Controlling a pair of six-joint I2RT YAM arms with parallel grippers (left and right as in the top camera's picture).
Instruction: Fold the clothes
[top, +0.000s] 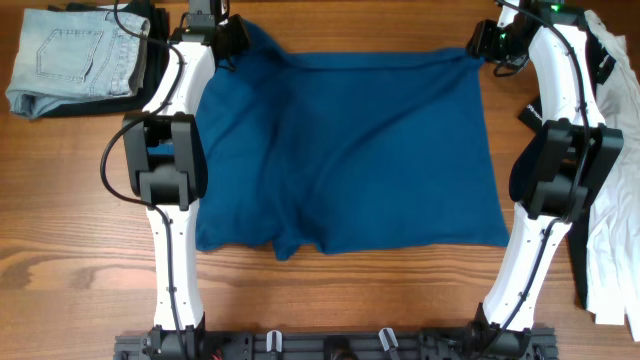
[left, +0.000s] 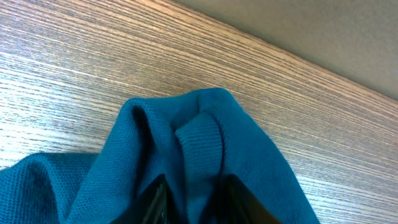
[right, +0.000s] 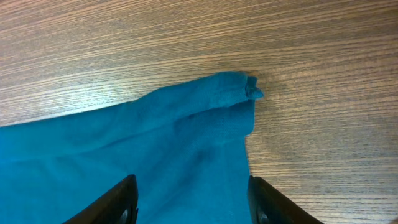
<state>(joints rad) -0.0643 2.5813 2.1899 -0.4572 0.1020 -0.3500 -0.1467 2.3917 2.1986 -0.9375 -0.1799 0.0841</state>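
A blue shirt lies spread flat across the middle of the wooden table. My left gripper is at its far left corner, closing on a bunched fold of the blue fabric; the fingertips don't yet pinch the cloth. My right gripper is at the far right corner, open, its fingers spread above the shirt's corner without holding it.
Folded light denim jeans lie on a dark garment at the back left. A white garment and dark clothes are piled along the right edge. The table's far edge is just beyond the left gripper.
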